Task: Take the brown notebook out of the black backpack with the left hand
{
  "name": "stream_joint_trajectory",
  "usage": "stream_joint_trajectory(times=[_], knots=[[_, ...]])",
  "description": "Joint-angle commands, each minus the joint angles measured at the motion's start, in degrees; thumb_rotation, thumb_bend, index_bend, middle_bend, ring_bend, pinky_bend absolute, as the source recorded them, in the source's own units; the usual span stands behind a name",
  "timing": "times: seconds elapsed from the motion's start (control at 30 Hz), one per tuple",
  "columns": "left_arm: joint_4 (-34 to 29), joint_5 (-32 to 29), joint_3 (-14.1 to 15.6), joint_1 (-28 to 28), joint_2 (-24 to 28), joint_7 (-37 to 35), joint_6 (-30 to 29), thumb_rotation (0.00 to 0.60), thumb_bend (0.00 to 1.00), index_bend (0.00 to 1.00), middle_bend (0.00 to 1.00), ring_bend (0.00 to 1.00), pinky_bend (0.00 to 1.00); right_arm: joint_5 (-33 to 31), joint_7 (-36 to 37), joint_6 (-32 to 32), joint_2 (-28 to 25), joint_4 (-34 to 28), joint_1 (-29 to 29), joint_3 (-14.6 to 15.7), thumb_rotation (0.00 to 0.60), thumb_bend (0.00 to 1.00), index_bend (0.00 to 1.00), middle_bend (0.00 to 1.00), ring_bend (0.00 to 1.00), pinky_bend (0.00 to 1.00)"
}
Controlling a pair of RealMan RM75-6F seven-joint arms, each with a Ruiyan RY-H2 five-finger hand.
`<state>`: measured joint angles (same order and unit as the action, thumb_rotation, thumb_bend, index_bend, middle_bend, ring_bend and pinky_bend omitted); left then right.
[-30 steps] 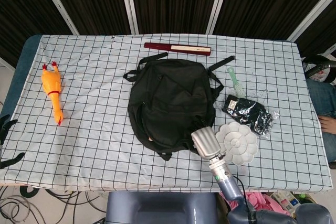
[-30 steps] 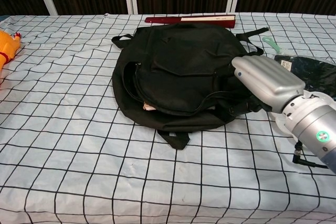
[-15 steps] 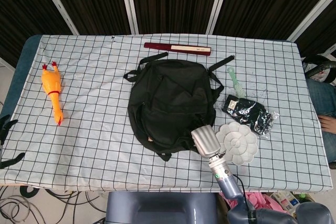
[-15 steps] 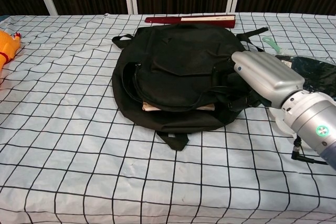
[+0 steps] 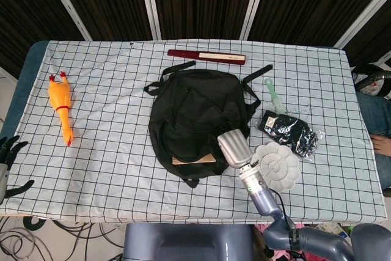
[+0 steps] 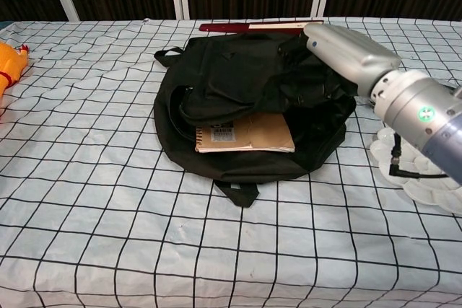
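Half the job, at a guess, is behind: the black backpack point(image 6: 249, 99) lies flat in the middle of the table point(image 5: 116, 169), and its front flap is lifted back by the right hand point(image 6: 345, 52), whose fingers reach into the dark fabric at the bag's upper right, so that the mouth gapes toward the robot. How tightly those fingers are closed I cannot tell, since the cloth hides them, but the raised flap suggests they hold it. Inside the opening the brown notebook point(image 6: 245, 133) lies exposed, flat, its spiral edge to the left and its near edge resting on the bag's lower lip; it is still within the bag. What remains is the whole of the taking: the left hand point(image 5: 7, 154) shows only at the far left edge of the head view, off the table's corner, well apart from the bag, fingers spread and holding nothing. It would have to come across, grip the notebook and draw it clear. The table wears a white cloth with a black grid, somewhat rumpled. On it also lie a dark red folded fan point(image 5: 206, 57) beyond the bag, a white flower-shaped dish point(image 5: 278, 164) and an orange rubber chicken point(image 5: 60, 107). Behind stand dark panels with pale frames.
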<state>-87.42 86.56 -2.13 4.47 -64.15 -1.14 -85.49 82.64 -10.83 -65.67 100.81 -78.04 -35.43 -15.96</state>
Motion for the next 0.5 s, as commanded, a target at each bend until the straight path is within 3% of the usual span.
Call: stream_joint_trajectory(times=[0.03, 0.2, 0.5], knots=[[0.0, 1.0, 0.4, 0.4, -0.2, 0.1, 0.3, 0.6, 0.1, 0.16, 0.1, 0.0, 0.0, -3.5, -0.1, 3.7, -2.4, -1.0, -3.3, -4.4, 0.6, 0.43, 0.72, 0.63, 0.34, 0.16], [0.0, 2.5, 0.9, 0.7, -0.8, 0.1, 0.1, 0.6, 0.11, 0.17, 0.12, 0.0, 0.0, -10.3, 1.2, 9.9, -4.5, 0.0, -7.2, -8.8, 0.6, 0.42, 0.73, 0.64, 0.36, 0.16], [0.2, 3.4, 1.0, 1.4, -1.8, 0.8, 0.2, 0.6, 0.12, 0.17, 0.14, 0.0, 0.0, -15.8, 1.2, 14.8, -4.3, 8.1, -13.5, -12.2, 0.6, 0.42, 0.74, 0.65, 0.37, 0.16]])
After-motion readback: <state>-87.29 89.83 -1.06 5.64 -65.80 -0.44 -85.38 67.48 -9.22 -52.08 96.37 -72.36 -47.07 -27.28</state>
